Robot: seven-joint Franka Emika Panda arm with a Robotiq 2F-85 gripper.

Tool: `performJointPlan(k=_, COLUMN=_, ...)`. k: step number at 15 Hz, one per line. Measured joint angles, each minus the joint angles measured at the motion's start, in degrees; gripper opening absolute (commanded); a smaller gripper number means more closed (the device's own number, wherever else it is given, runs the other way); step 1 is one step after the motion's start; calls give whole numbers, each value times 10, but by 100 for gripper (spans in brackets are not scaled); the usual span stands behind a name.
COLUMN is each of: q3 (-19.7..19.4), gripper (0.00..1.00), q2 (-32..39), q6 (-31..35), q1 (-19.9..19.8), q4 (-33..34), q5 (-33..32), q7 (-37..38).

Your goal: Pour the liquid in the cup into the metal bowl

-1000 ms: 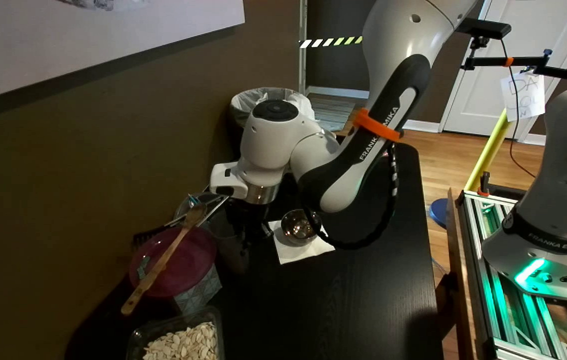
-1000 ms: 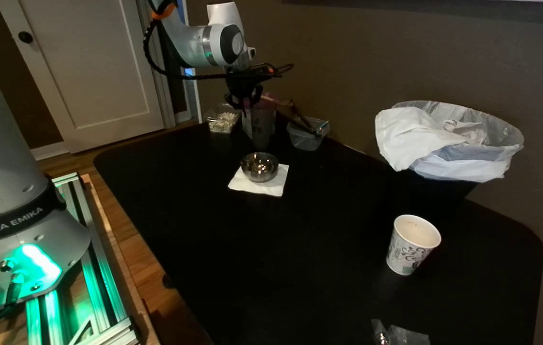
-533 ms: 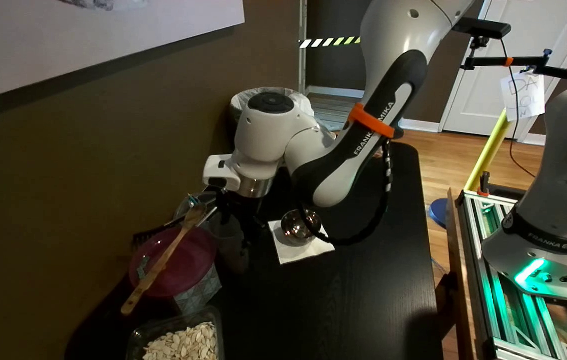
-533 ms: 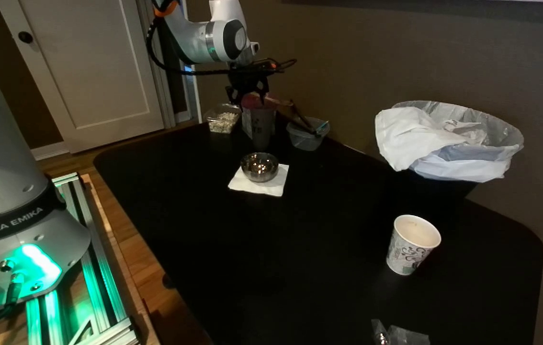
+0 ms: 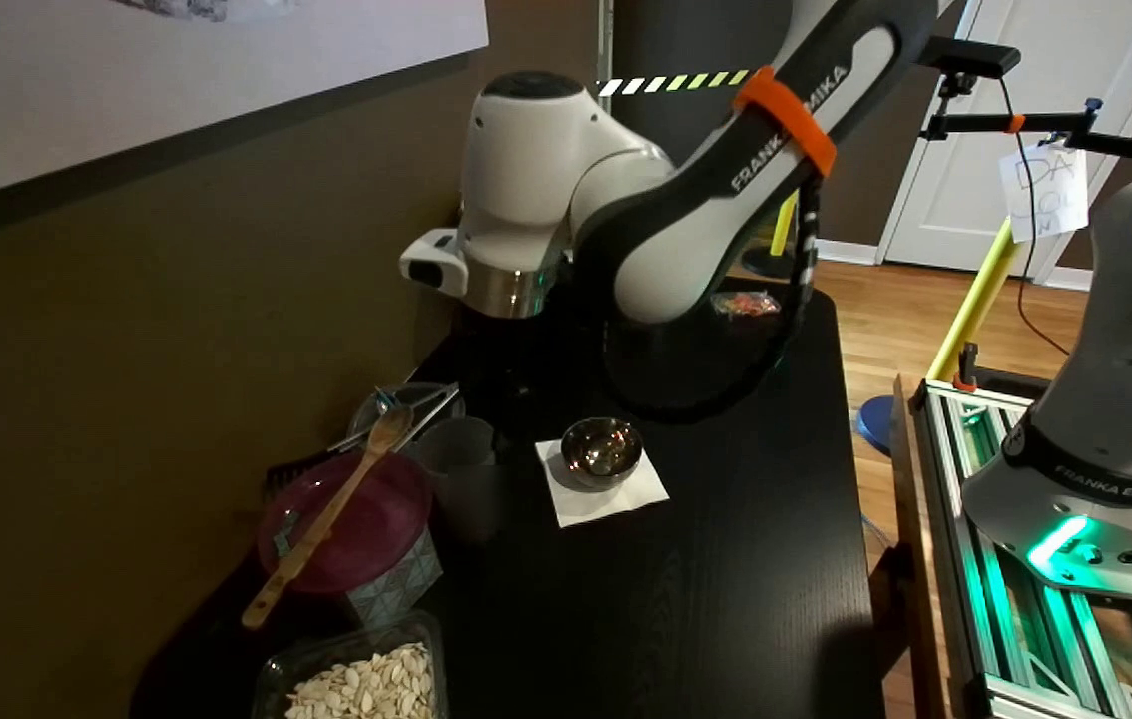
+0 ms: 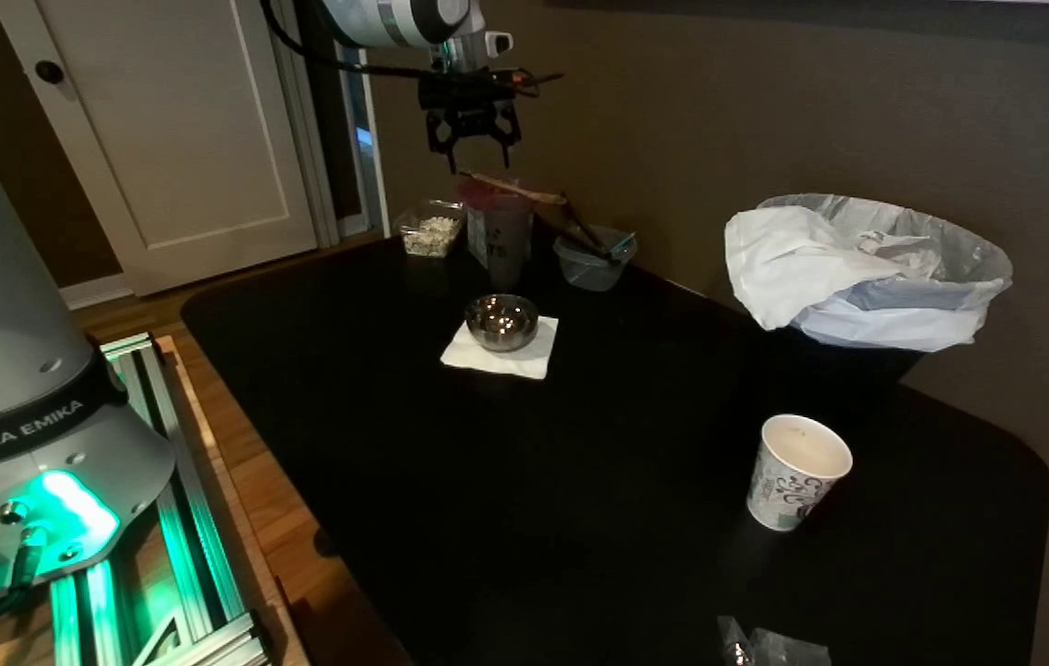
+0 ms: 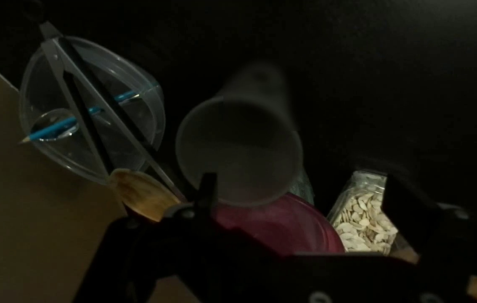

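The cup, a greyish translucent tumbler [image 5: 456,461], stands upright on the dark table beside the pink bowl. In the wrist view I look into the cup's mouth [image 7: 240,147]; whether liquid is inside is too dark to tell. The shiny metal bowl [image 6: 501,326] rests on a white napkin [image 6: 524,363] a little way from the cup. My gripper [image 6: 479,165] hangs above the cup, its fingers spread wide with nothing between them. One finger [image 7: 208,191] overlaps the cup's near rim in the wrist view, without visible contact.
Close to the cup are a pink bowl [image 5: 351,529] with a wooden spoon [image 5: 326,524] across it, a tub of seeds [image 5: 366,684] and a clear container [image 7: 95,109] holding tongs. A paper cup [image 6: 797,474] and a lined bin [image 6: 867,268] stand farther off. A wall borders the table.
My gripper's fingers have spread apart, and the gripper has risen away from the cup, which stays standing on the table. The metal bowl has not moved.
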Motion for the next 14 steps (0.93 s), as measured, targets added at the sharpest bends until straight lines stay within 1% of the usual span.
performJointPlan(k=3, q3=3, gripper=100, q2=-64, q6=-70, q1=-17, q4=-15, q5=68, q7=16)
performJointPlan(k=6, q3=-11, gripper=100, q2=-119, q6=-110, q1=-35, q4=-35, q5=115, q7=39)
performJointPlan(k=9, q3=-40, gripper=100, q2=-160, q6=-114, q1=-47, q4=-67, q5=124, q7=86)
performJointPlan(k=11, q3=-59, gripper=100, q2=-173, q6=-114, q1=-57, q4=-89, q5=127, q7=106)
performJointPlan(k=14, q3=-65, gripper=100, q2=-175, q6=-113, q1=-62, q4=-98, q5=129, q7=111)
